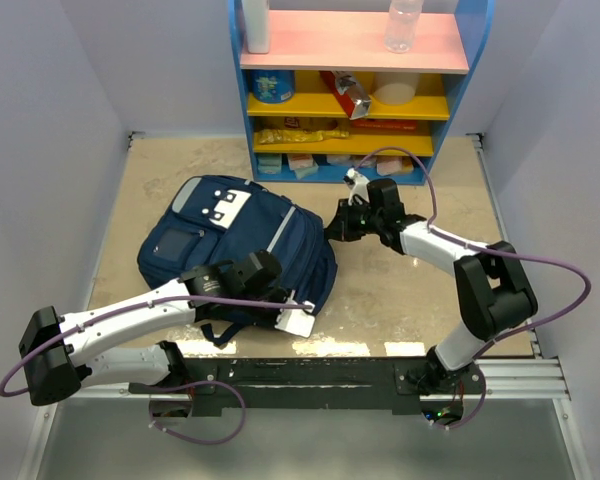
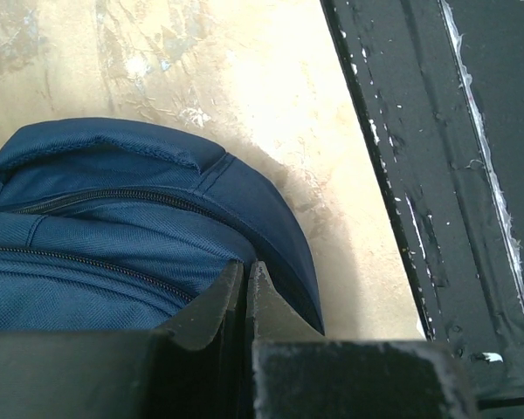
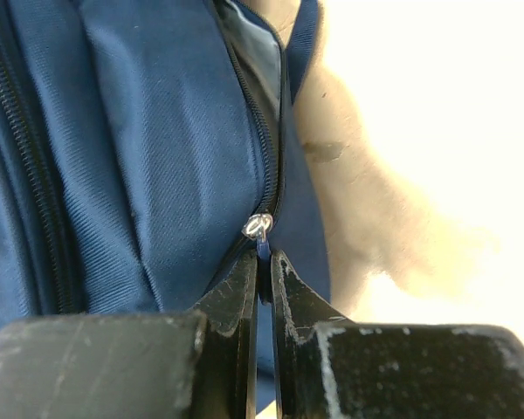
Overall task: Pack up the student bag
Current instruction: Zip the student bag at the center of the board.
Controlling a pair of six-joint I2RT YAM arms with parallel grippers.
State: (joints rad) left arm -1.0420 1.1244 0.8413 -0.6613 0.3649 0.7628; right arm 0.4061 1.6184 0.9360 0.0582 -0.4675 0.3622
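**Desk:** How much room do you have out there?

**Operator:** The desk [image 1: 400, 290] is bare across its right half, up to the side wall. The shelf unit [image 1: 320, 40] closes off the far edge, and the black rail [image 1: 320, 375] runs along the near one.

**Desk:** And the student bag [image 1: 235, 245]?

**Operator:** I see it lying flat, left of centre, its near rim close to the rail. A strip of desk separates it from the left wall.

**Desk:** Jaws?

**Operator:** My left jaws are together, tips against the bag's near rim; I cannot tell whether they pinch fabric. My right jaws are clamped on the zipper pull [image 3: 258, 229] at the bag's right edge, and the zip gapes beyond it.
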